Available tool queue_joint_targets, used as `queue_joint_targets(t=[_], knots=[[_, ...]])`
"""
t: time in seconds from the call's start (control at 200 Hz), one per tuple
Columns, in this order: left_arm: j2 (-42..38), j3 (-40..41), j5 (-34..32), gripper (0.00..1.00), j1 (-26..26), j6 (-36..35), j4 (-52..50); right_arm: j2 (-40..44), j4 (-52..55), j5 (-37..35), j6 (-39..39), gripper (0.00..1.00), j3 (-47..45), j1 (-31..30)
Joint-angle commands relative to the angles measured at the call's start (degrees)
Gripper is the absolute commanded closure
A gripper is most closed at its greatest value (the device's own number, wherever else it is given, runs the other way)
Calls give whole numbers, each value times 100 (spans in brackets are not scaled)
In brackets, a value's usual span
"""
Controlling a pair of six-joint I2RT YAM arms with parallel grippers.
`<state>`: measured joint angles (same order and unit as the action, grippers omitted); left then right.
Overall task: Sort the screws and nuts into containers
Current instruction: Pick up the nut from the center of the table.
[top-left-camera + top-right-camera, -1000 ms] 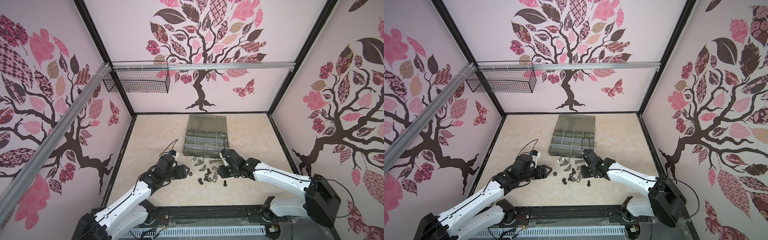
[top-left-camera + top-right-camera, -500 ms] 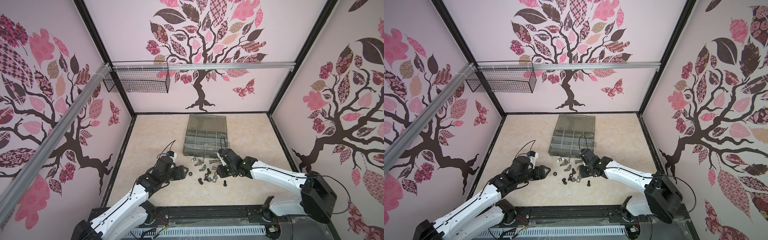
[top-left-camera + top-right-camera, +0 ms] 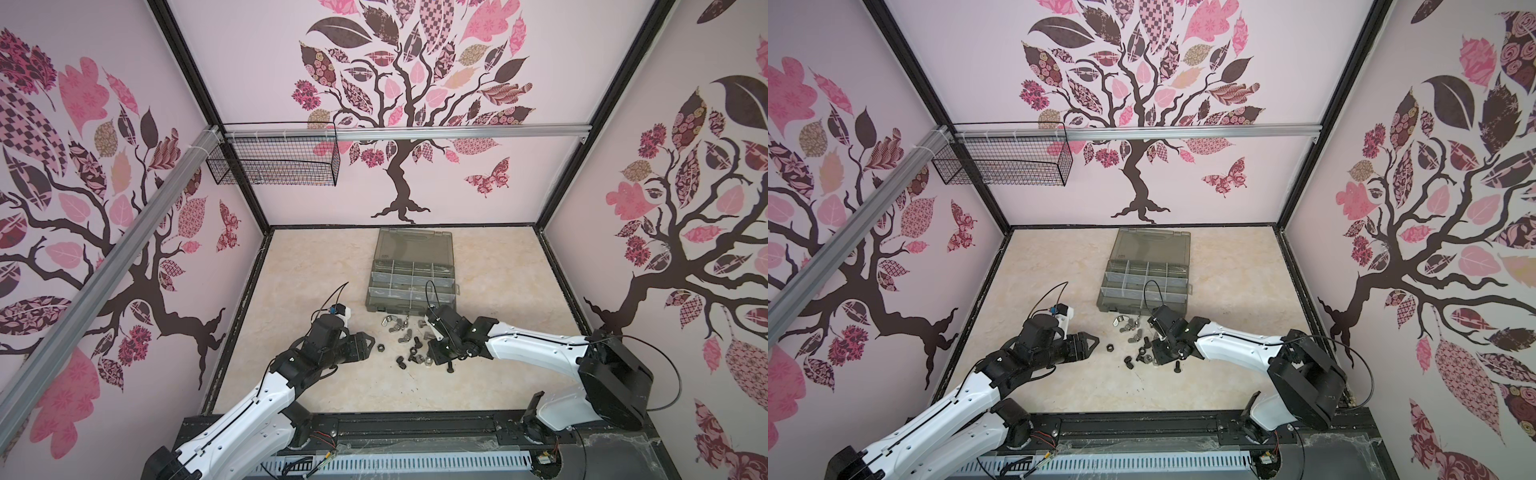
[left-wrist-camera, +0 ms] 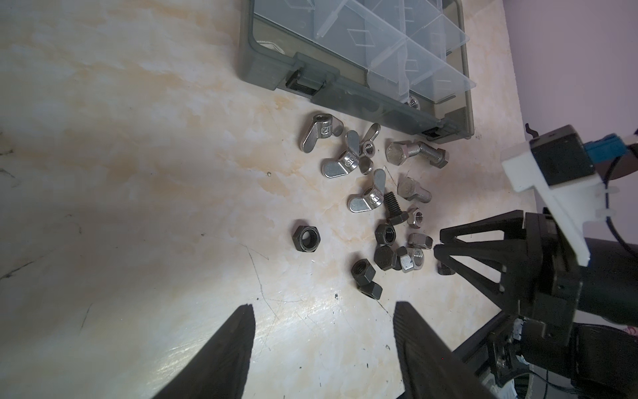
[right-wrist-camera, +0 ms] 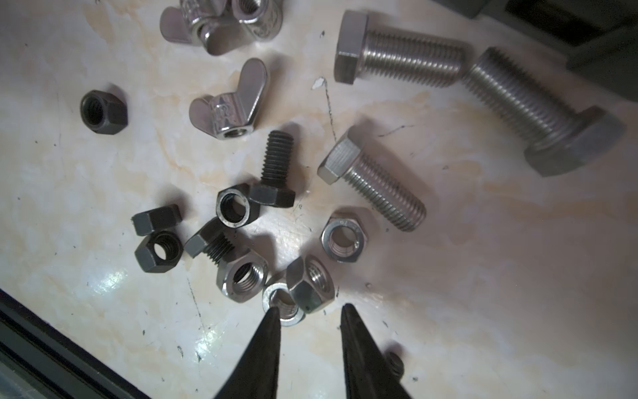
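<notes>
The beige marbled bench (image 3: pixel 316 270) carries an open grey organizer case (image 3: pixel 390 302), with loose screws (image 5: pixel 376 188) and nuts (image 5: pixel 310 290) scattered just beside it.

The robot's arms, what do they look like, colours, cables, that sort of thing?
The left arm and right arm have white shells and black joints. The left hand and right hand have black pointed fingers. Each wrist bears a white bracket, a blue plug and a looping black cable.

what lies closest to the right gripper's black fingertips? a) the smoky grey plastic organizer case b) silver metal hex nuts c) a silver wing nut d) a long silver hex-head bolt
b: in the right wrist view the right gripper has its tips beside two silver metal hex nuts; the silver wing nut lies farther off.
</notes>
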<state>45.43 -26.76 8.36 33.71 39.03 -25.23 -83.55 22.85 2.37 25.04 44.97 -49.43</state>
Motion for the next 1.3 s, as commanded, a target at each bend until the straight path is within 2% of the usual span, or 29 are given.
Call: queue_joint_targets(t=[0.0, 0.495, 0.915, 1.155, 1.29], knots=[[-98, 134, -23, 32, 12, 42, -34, -187, 85, -109, -147, 67, 299, -42], [-54, 143, 59, 33, 12, 116, 119, -623, 60, -212, -245, 72, 390, -101], [-76, 99, 46, 33, 14, 146, 0, -649, 75, -299, -240, 92, 401, -139], [-185, 104, 12, 34, 19, 193, -10, -496, 20, -219, -157, 96, 328, -141], [-116, 71, 79, 34, 17, 167, 13, -324, 215, -305, -205, 96, 600, -137]])
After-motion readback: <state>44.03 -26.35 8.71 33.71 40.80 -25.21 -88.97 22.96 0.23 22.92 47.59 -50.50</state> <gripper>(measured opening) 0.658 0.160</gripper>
